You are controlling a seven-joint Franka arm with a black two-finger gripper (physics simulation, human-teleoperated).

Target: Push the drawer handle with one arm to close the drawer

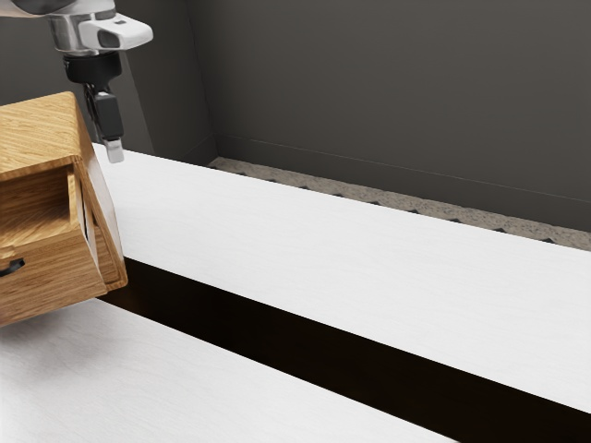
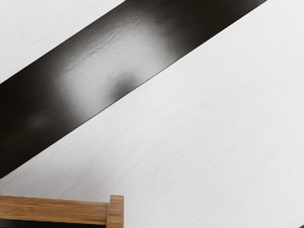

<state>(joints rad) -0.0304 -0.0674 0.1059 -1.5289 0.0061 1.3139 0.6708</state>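
The black gripper (image 1: 113, 152) points down beyond the wooden cabinet (image 1: 42, 134), past its edge on the exterior view's right and above the white table. It is apart from the handle. The drawer (image 1: 51, 281) stands partly out, with its hollow inside visible below the cabinet's top. A dark curved handle (image 1: 11, 267) is on the drawer's front, cut off by the exterior view's left edge. In the wrist view, a wooden rim with a corner (image 2: 52, 210) shows; whether it belongs to drawer or cabinet I cannot tell.
The white tabletop (image 1: 351, 268) stretches toward the exterior view's right, crossed by a long dark strip (image 1: 277, 328). Dark grey walls (image 1: 388, 92) rise behind it, with a speckled floor at their foot.
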